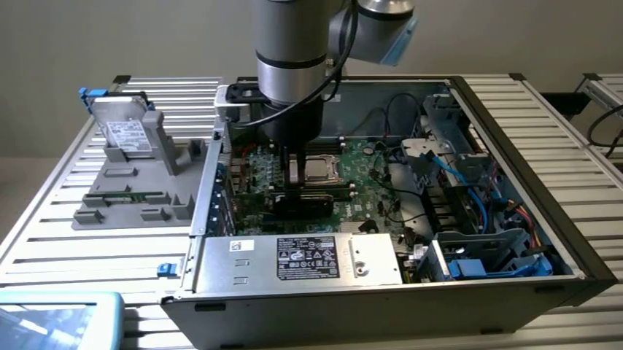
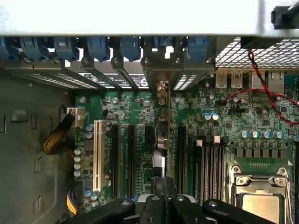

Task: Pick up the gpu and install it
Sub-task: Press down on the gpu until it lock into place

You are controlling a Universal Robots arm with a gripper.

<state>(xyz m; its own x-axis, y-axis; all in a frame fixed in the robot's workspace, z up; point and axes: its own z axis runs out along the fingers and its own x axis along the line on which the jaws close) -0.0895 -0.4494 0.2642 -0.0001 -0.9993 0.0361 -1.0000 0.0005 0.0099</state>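
Gripper (image 2: pixel 161 186) shut tight above gpu (image 2: pixel 164 126), edge-on. I see its long axis running along motherboard (image 2: pixel 140 112) slots toward case rear edge.

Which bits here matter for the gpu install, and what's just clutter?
Job: gpu, edge-on below the tool; motherboard; case.
Lying about: hard drive, grey rack, both outside the case.

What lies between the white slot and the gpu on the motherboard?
In the wrist view, two long black slots and one shorter black slot lie between the white slot and the gpu, which stands edge-on below the shut hand.
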